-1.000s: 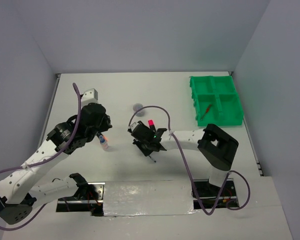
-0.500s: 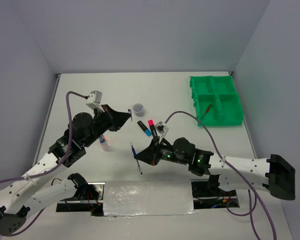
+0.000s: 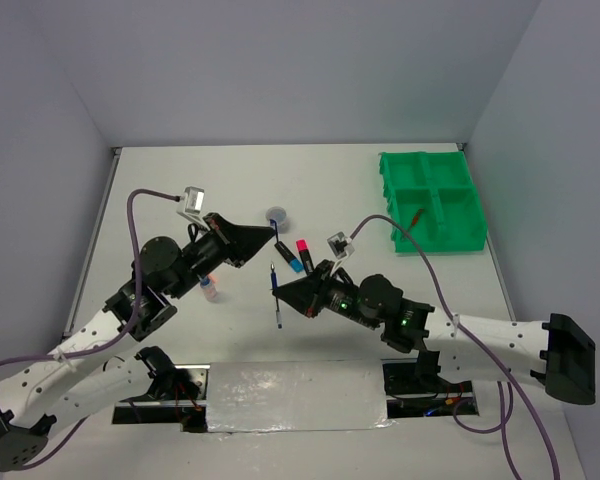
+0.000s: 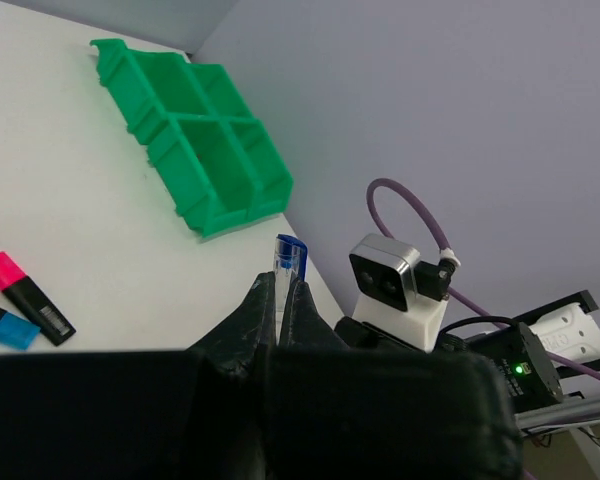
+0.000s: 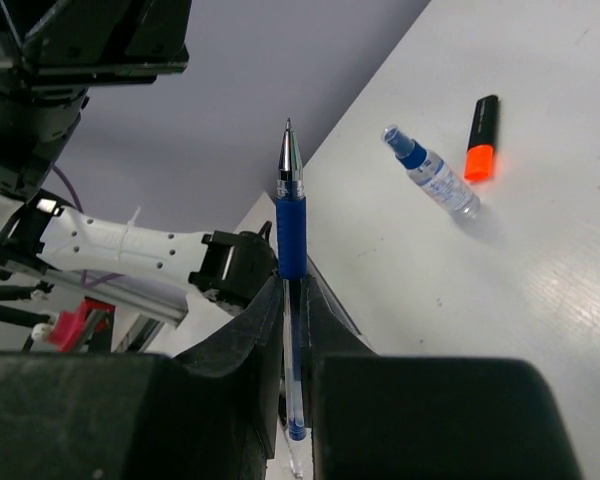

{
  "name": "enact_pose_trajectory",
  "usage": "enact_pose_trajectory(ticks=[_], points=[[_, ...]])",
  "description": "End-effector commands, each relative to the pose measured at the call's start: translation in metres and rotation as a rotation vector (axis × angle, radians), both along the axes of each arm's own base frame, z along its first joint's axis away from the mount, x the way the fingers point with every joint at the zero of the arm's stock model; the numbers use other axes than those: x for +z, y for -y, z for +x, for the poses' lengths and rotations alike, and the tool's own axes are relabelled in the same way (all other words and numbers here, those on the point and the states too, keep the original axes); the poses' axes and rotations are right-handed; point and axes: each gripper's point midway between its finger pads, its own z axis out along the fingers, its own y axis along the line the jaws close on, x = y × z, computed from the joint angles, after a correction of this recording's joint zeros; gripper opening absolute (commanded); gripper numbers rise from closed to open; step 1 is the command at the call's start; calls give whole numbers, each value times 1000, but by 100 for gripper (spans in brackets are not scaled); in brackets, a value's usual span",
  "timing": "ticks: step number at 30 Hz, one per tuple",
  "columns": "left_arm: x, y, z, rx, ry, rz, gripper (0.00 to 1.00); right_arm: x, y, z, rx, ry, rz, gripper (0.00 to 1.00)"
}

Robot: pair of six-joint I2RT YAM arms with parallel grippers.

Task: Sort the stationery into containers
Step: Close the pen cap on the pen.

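Note:
My right gripper [image 3: 284, 291] is shut on a thin blue pen [image 3: 276, 296], held off the table with its bare tip up in the right wrist view [image 5: 291, 215]. My left gripper [image 3: 268, 237] is shut on a clear pen cap with a blue clip [image 4: 287, 258], just beyond the pen's far end. The green four-compartment tray [image 3: 441, 246] stands at the far right with a red pen [image 3: 412, 222] in one near compartment. Pink [image 3: 302, 247] and blue [image 3: 291, 261] highlighters lie between the grippers. The grey pot [image 3: 276, 214] stands by the left fingertips.
A small whitish spray bottle [image 3: 209, 290] and an orange-ended highlighter [image 5: 480, 135] lie under the left arm. The tray also shows in the left wrist view [image 4: 230, 215]. Grey walls close in the table on three sides. Purple cables arch over both arms.
My left arm has swung toward the table's middle. My right gripper has lifted the blue pen farther from the near edge. My left gripper has reached right, toward the grey pot.

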Motion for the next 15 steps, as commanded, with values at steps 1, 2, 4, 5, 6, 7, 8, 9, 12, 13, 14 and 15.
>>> enact_pose_trajectory(ticks=[1, 2, 4, 5, 6, 7, 8, 9, 12, 13, 14, 15], points=[[25, -3, -7, -3, 56, -80, 0, 40, 0, 14, -64, 84, 74, 0], [24, -4, -6, 9, 51, -76, 0, 42, 0, 15, -69, 101, 70, 0], [21, -4, -5, 16, 42, -59, 0, 46, 3, 17, -86, 118, 68, 0], [20, -4, -6, 16, 38, -55, 0, 47, 3, 18, -89, 138, 60, 0], [19, -4, -5, 18, 33, -53, 0, 48, 3, 19, -93, 145, 53, 0], [16, -3, -5, 19, 23, -45, 0, 48, 4, 21, -103, 151, 47, 0], [15, -3, -5, 19, 20, -44, 0, 49, 5, 22, -107, 168, 35, 0], [14, -2, -5, 17, 15, -42, 0, 49, 5, 24, -110, 172, 30, 0], [11, -3, -5, 23, 1, -35, 0, 47, 7, 27, -113, 183, 22, 0], [11, -3, -5, 26, -1, -36, 0, 47, 8, 27, -115, 190, 19, 0], [11, -3, -5, 24, -1, -38, 0, 47, 8, 28, -117, 192, 16, 0], [12, -2, -6, 14, 7, -40, 0, 46, 8, 28, -118, 193, 15, 0]])
